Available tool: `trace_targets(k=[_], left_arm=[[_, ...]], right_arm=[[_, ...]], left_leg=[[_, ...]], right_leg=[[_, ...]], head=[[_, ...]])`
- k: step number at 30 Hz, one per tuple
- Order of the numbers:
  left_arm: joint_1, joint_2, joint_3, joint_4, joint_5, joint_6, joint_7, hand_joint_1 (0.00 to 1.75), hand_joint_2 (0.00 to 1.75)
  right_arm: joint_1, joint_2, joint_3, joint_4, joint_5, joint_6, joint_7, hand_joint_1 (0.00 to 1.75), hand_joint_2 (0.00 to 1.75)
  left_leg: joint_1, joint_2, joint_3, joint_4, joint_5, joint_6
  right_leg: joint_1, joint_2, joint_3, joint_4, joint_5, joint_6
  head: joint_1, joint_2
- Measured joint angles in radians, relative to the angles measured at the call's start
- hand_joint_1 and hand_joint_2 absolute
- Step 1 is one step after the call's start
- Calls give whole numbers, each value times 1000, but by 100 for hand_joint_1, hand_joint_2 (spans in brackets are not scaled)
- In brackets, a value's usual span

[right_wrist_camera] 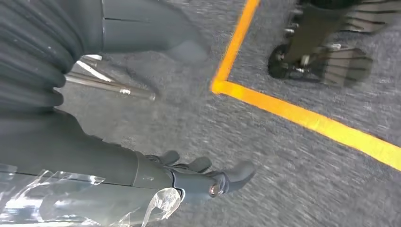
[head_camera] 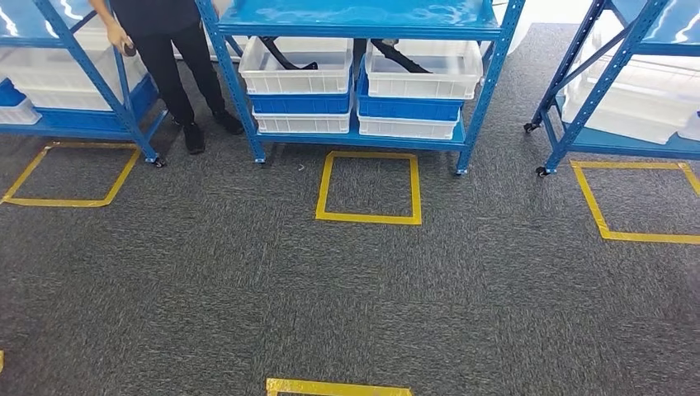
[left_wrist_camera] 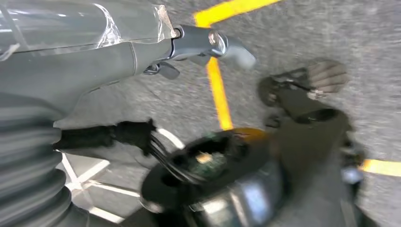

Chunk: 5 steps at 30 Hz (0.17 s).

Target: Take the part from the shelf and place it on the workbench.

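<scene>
A black curved part (head_camera: 285, 58) lies in a white bin (head_camera: 297, 78) on the lower level of the blue shelf (head_camera: 363, 16) straight ahead. A second black part (head_camera: 403, 56) lies in the white bin (head_camera: 423, 76) beside it. My left hand (left_wrist_camera: 198, 45) hangs over the grey carpet with its thumb and fingers apart and nothing in it. My right hand (right_wrist_camera: 198, 177) also hangs above the carpet, fingers spread and empty. Both hands are far from the shelf.
A person in black (head_camera: 165, 49) stands at the left of the middle shelf. More blue shelves (head_camera: 74, 82) (head_camera: 636, 91) stand at either side. Yellow tape squares (head_camera: 369, 188) mark the grey carpet in front of each shelf.
</scene>
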Motion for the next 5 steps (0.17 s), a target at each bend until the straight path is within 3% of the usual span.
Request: trace_targets(k=[2, 3, 5], left_arm=[[1, -1, 26, -2, -42, -1, 10, 0, 175], [1, -2, 40, -5, -63, -1, 16, 0, 175], [1, -3, 63, -10, -94, -2, 24, 0, 175]], right_arm=[[16, 3, -15, 16, 23, 12, -3, 0, 175], [25, 4, -23, 25, 35, 18, -5, 0, 175], [39, 6, -37, 40, 54, 27, -6, 0, 175]], left_leg=[[3, 1, 2, 0, -2, 6], [4, 0, 3, 0, -5, 7], [7, 0, 6, 0, -9, 7]], right_leg=[[-1, -1, -82, 169, -84, 5], [-2, -1, -120, 240, -109, 6], [-3, -1, -152, 289, -113, 7]], head=[[0, 0], [0, 0], [0, 0]])
